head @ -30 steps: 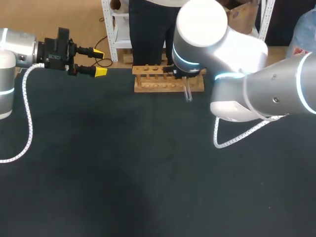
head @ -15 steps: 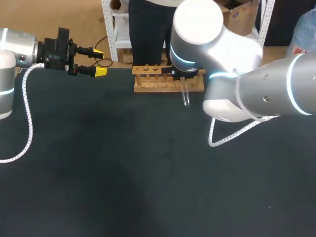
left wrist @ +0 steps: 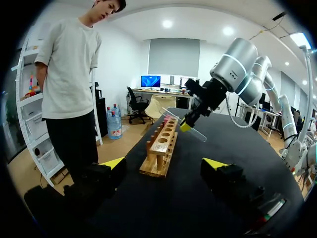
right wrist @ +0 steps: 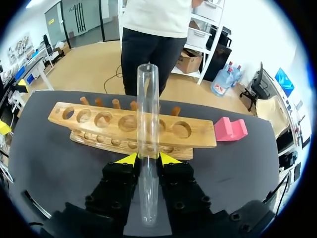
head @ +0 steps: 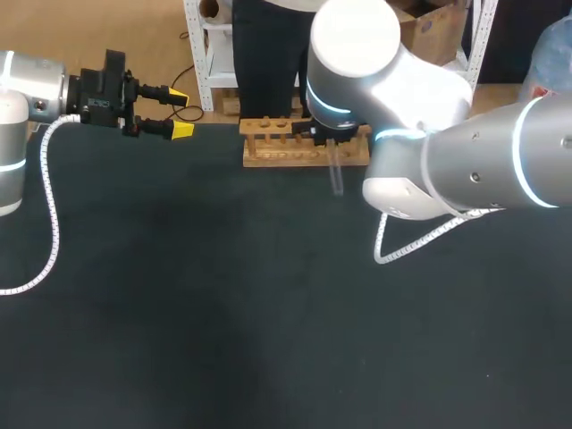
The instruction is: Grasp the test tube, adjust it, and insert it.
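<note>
A clear glass test tube (right wrist: 147, 144) stands between the yellow tips of my right gripper (right wrist: 148, 158), which is shut on it. The tube's open mouth points toward the wooden rack (right wrist: 130, 130), whose top board has several holes. In the head view the tube (head: 337, 175) hangs below the right arm's wrist, just in front of the rack (head: 304, 143) at the table's far edge. From the left wrist view the right gripper (left wrist: 187, 126) holds the tube (left wrist: 197, 133) tilted beside the rack (left wrist: 163, 148). My left gripper (head: 180, 112) stands open at the far left, nothing between its fingers.
A pink block (right wrist: 230, 129) lies on the dark table beside the rack's end. The right arm's white cable (head: 420, 243) loops over the table (head: 223, 313) near its elbow, and the left arm's cable (head: 49, 223) hangs at the left edge.
The right arm has shifted slightly left along the rack with the tube, which still hangs tilted. The left arm has not moved.
</note>
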